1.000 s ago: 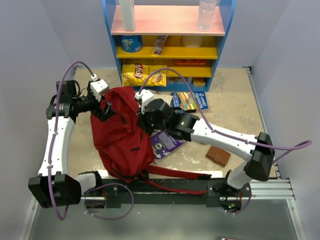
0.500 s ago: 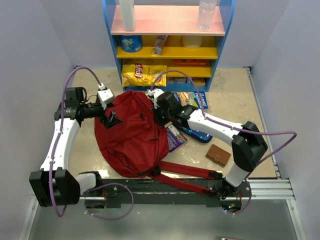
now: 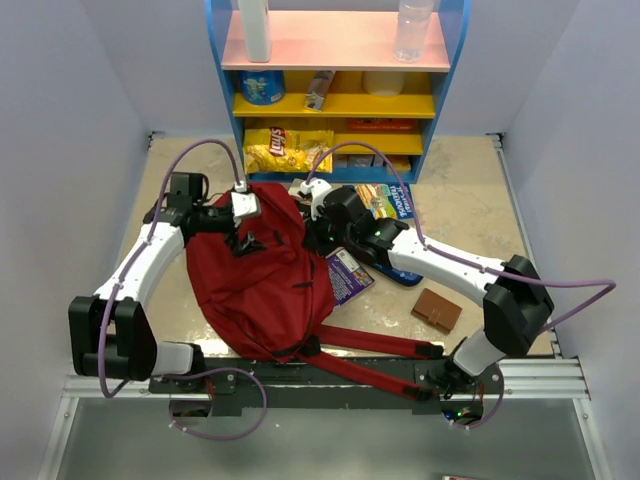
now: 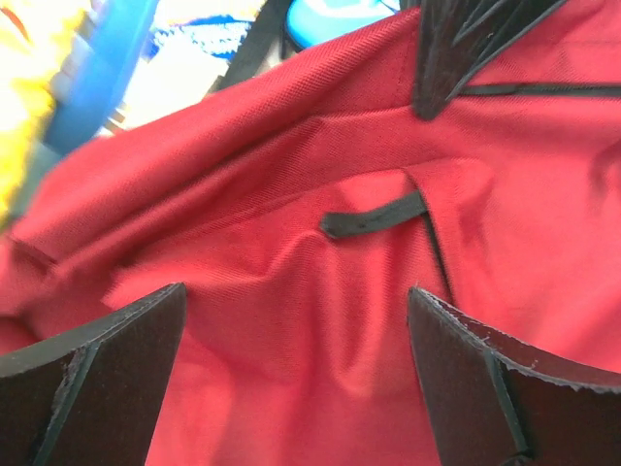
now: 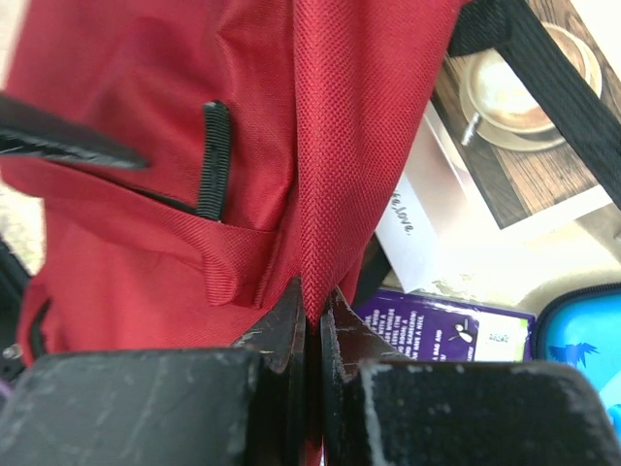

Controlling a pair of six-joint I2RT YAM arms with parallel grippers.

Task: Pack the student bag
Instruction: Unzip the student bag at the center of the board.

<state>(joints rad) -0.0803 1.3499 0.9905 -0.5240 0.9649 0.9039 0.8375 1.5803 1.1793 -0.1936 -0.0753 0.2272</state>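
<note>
The student bag (image 3: 258,285), a big dark-red backpack, lies slumped between the arms, its red straps (image 3: 370,345) trailing toward the near rail. My right gripper (image 3: 314,228) is at the bag's upper right edge. It is shut on a raised fold of the bag's red fabric (image 5: 340,146), pinched between the fingers of the right gripper (image 5: 312,296). My left gripper (image 3: 251,238) hovers over the bag's top, open wide. In the left wrist view the left gripper (image 4: 296,289) has only red cloth (image 4: 291,194) and a black loop (image 4: 374,218) below it, nothing between the fingers.
A purple book (image 3: 345,272) and a blue pencil case (image 3: 400,270) lie right of the bag, partly under the right arm. Another book (image 3: 385,200) lies by the blue shelf unit (image 3: 340,100). A chip bag (image 3: 285,148) sits on the lowest shelf, a brown wallet (image 3: 437,310) at the right.
The left gripper has swung right, from over the bag's upper left part to further over its top. The right gripper stayed shut on the fabric while the bag shifted and spread out wider.
</note>
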